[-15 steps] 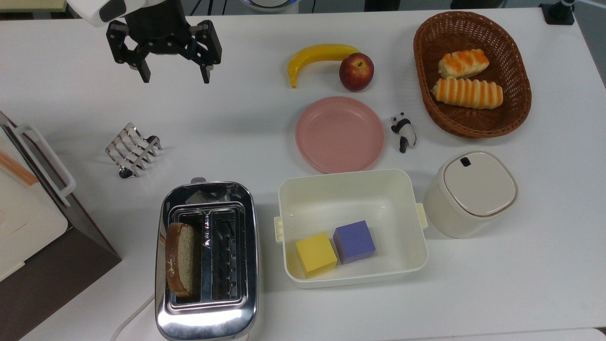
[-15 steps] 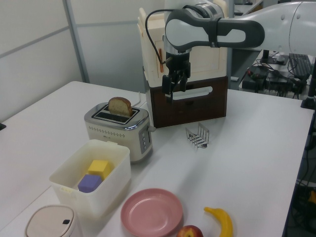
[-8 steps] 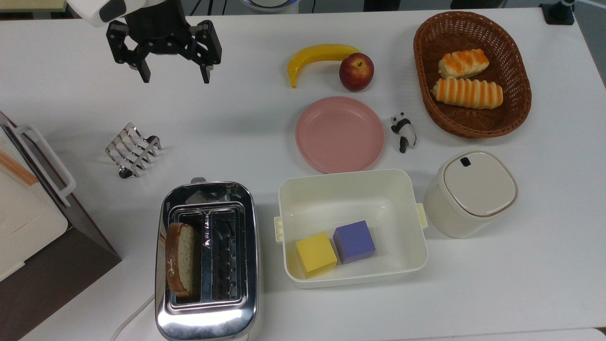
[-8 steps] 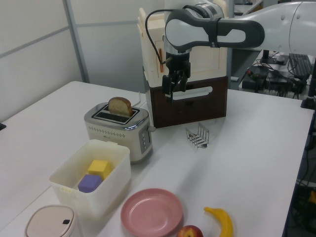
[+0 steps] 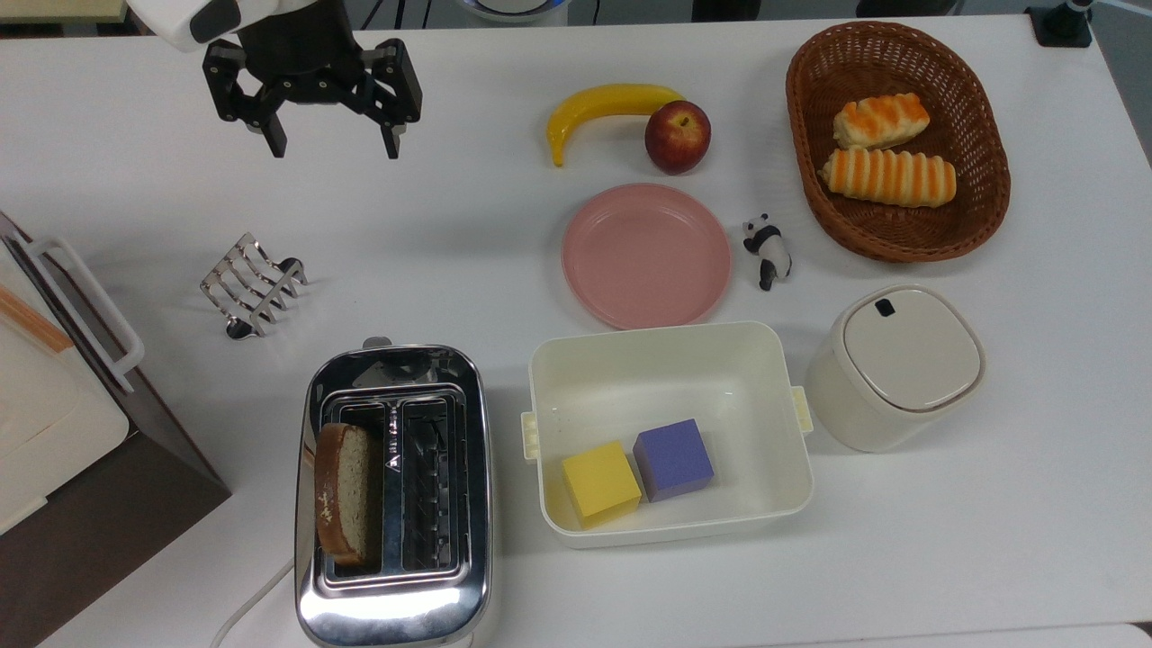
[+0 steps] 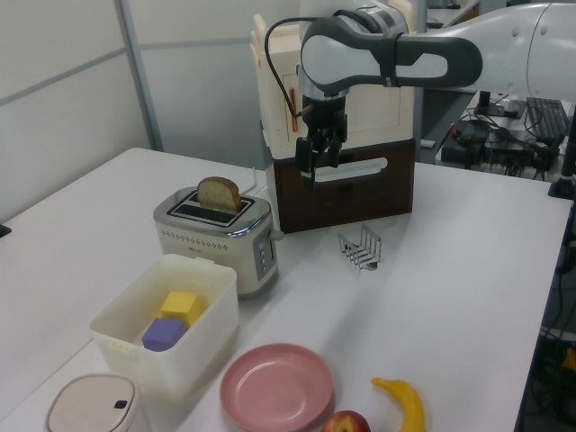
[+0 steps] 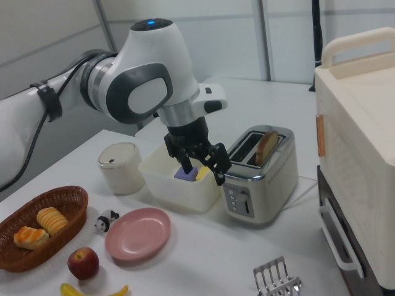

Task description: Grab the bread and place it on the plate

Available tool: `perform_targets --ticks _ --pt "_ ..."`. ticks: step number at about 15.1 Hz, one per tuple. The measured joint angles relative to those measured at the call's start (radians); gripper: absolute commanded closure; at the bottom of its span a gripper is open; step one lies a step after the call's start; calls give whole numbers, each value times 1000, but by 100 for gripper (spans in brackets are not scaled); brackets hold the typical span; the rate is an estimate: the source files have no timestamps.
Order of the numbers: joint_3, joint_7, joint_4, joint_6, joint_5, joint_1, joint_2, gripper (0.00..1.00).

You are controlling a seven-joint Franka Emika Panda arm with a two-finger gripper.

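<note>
While the bread (image 5: pixel 346 493) stands upright in the left slot of the toaster (image 5: pixel 392 495), at the top view's near left, the pincer (image 5: pixel 331 148) hangs at the far left with its fingers spread wide and nothing between them. Across the last second it has barely shifted, so the approach has not really begun. The plate (image 5: pixel 645 255) lies bare mid-worktop, just beyond the tub (image 5: pixel 666 432) (two blocks inside).

From the left view, the pincer (image 6: pixel 317 176) hovers high, well apart from the bread (image 6: pixel 219 193), with a toast rack (image 6: pixel 361 247) on the worktop (image 6: pixel 468 270) to its right.

From the right view, the pincer (image 7: pixel 202 176) hangs open in front of the tub (image 7: pixel 179 179); the bread (image 7: pixel 267 147) pokes out of the toaster (image 7: pixel 259 176), the plate (image 7: pixel 137 234) near left. Everything remains to be done: descend, grip, lift, carry.
</note>
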Motion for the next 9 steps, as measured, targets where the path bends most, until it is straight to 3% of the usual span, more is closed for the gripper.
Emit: perform_targets --ticks 9 --pt "1 21 -2 78 2 0 3 0"
